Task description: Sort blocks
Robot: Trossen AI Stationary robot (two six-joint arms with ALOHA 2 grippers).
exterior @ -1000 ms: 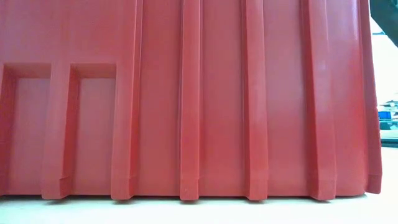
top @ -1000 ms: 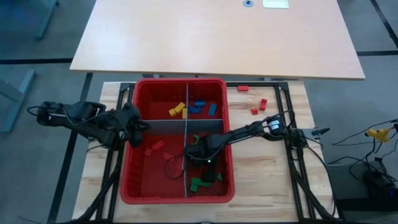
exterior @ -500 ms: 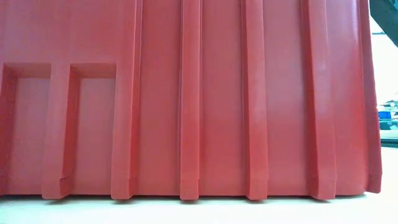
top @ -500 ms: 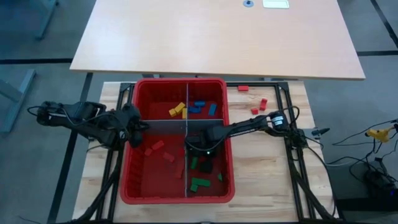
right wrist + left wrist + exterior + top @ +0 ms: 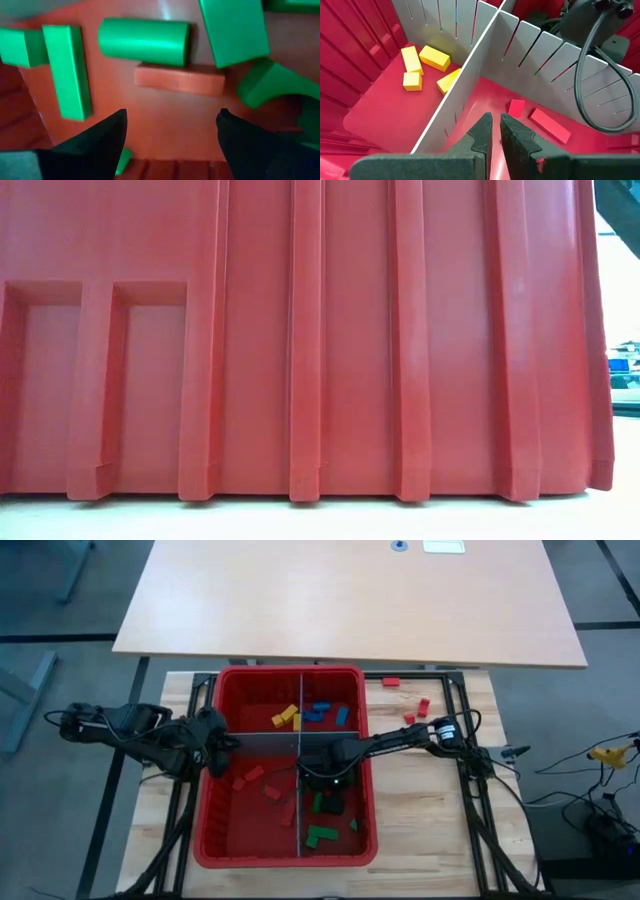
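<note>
The red bin is split by grey dividers into compartments: yellow blocks far left, blue blocks far right, red blocks near left, green blocks near right. My right gripper is inside the near right compartment, by the dividers' crossing. Its fingers stand open above a red block that lies flat on the bin floor among green blocks. My left gripper hangs at the bin's left wall, shut, over the cross divider, holding nothing.
Three red blocks lie on the wooden table to the right of the bin. A large light tabletop spans the far side. In the low view the bin's wall fills the picture.
My right gripper has moved inside the near right compartment toward the table's far edge, closer to the dividers' crossing, uncovering green blocks nearer the front wall. Its fingers hold nothing.
</note>
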